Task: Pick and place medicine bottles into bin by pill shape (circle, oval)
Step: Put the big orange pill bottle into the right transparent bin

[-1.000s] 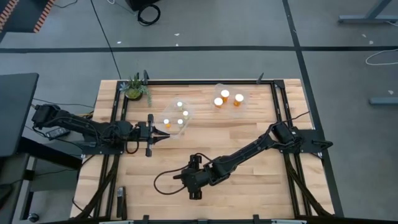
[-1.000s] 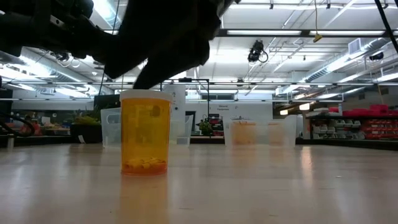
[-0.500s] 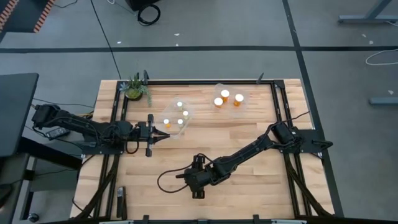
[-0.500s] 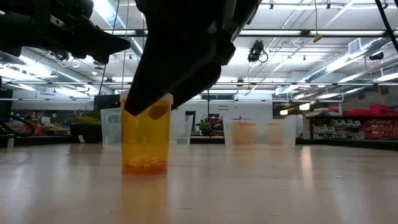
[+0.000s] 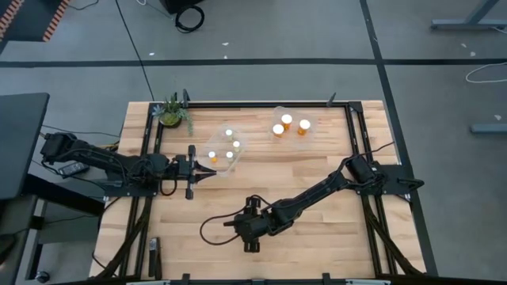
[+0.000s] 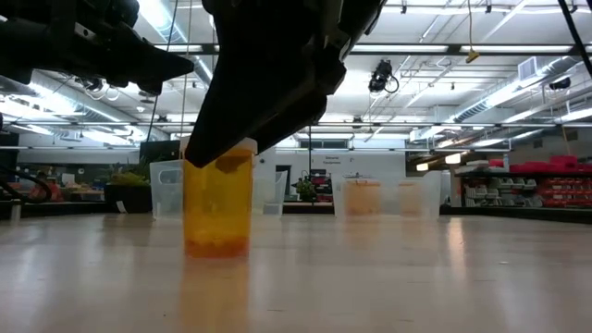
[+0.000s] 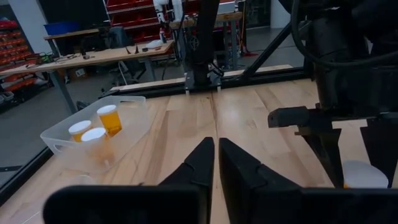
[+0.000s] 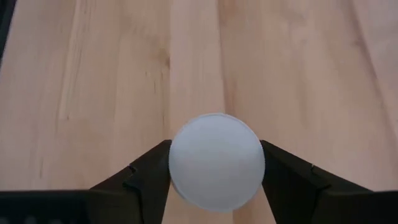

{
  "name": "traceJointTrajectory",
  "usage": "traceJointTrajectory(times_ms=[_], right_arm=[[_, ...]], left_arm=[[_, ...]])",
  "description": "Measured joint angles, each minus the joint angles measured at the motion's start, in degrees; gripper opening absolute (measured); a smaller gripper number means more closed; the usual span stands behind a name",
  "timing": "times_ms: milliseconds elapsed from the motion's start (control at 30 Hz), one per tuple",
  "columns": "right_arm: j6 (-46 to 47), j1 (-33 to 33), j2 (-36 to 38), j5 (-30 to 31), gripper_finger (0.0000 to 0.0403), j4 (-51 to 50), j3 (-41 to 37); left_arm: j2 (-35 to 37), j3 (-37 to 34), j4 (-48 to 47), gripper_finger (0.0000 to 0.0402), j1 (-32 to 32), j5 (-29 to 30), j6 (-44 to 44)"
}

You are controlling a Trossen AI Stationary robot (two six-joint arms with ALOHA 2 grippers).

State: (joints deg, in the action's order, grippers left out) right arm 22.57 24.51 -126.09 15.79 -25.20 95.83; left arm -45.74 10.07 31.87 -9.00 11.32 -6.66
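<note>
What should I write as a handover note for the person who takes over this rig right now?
Right hand: down over the one loose medicine bottle at the table's front middle, fingers against both sides of its white cap; bottle not clearly off the wood.
Left hand: shut, empty, waiting beside the left bin.
Done: four bottles in the left bin, three in the right bin.
Left: lift this last bottle and drop it into the bin matching its pill shape; the pills cannot be read here.

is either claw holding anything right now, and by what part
The right claw has its fingers against the white cap of a medicine bottle standing on the table. The left claw is shut on nothing.
</note>
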Motion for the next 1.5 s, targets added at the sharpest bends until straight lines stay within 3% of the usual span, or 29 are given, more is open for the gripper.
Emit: traceJointTrajectory(times_ms=[400, 767, 1100, 1500], right_arm=[[0.79, -0.29, 4.92, 7.12, 0.023, -6.33, 0.04], [8.91, -3.31, 11.95, 15.56, 0.023, -21.53, 0.04], [8.36, -7.03, 16.26, 16.39, 0.023, -27.83, 0.04], [7.21, -11.37, 22.08, 22.57, 0.0231, -34.97, -1.25]], left_arm=[[0.0, -0.02, -0.02, 0.0039, -0.01, 0.0, 0.0], [0.0, -0.02, -0.05, 0.0029, 0.0, 0.0, 0.0], [0.0, -0.02, -0.07, 0.0038, 0.0, 0.0, 0.0], [0.0, -0.02, -0.07, 0.0029, 0.0, 0.0, 0.0]])
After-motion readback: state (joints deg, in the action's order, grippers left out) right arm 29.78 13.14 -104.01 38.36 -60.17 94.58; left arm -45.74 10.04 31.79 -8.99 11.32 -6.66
